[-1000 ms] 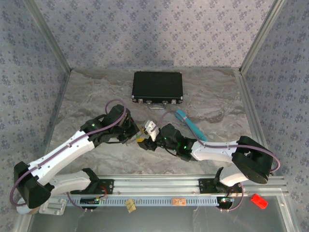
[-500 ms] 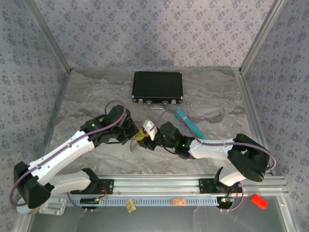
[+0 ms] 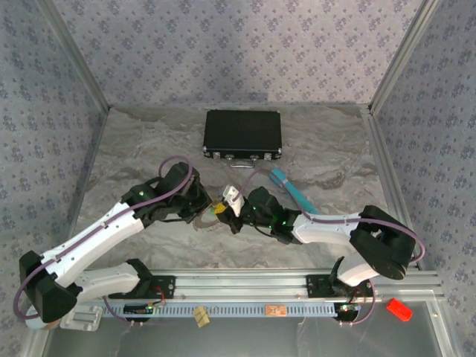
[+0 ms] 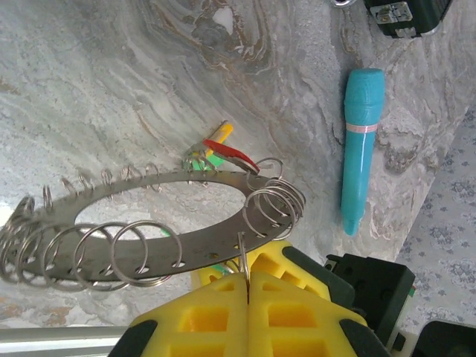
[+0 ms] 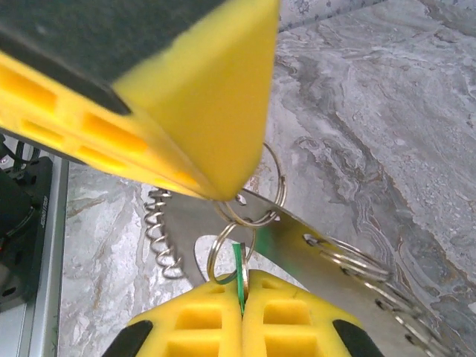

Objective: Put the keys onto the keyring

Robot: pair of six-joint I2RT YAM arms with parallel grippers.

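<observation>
The keys (image 4: 216,150) hang on the keyring (image 4: 195,256) (at its rim), pen (image 4: 359,145) rightward.

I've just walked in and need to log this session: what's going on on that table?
Two robot arms are loading a keyring, a flat metal loop hung with small split rings. The left hand is shut on one of those rings. The right hand, close against it, is shut on a thin green sliver, probably a key, at a neighbouring ring. More keys, red, yellow and green, hang from the keyring's far rim.
</observation>
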